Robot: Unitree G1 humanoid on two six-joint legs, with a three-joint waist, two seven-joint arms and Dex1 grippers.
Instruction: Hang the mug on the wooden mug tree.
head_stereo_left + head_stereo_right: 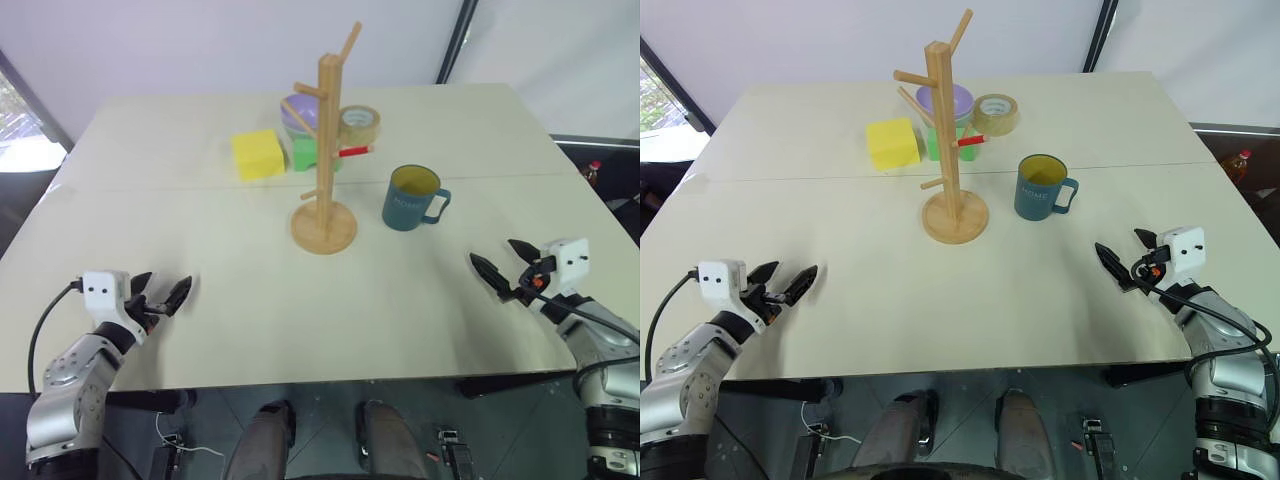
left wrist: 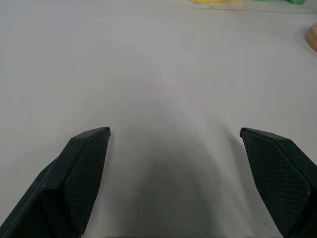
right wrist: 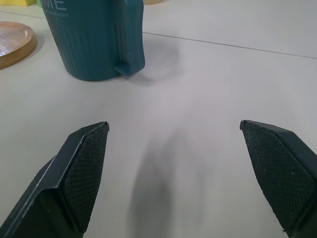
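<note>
Reaching for the mug [image 1: 412,198], we have both grippers spread wide and empty: the right gripper [image 1: 506,264] hovers over the table [image 1: 180,130] with the mug ahead of it, handle turned toward that hand, and the wooden mug tree [image 1: 325,160] just beyond the mug, toward our left gripper [image 1: 160,293]. A closure on the rounded wall could push the mug into the tree's base and topple it. Pale lettering on the mug reads partly "…ME"; we cannot make out the rest.

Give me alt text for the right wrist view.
The mug stands upright on the table, handle facing the camera, ahead of the right gripper, whose jaws are wide open and empty. The wooden mug tree base edges in beside the mug.
</note>
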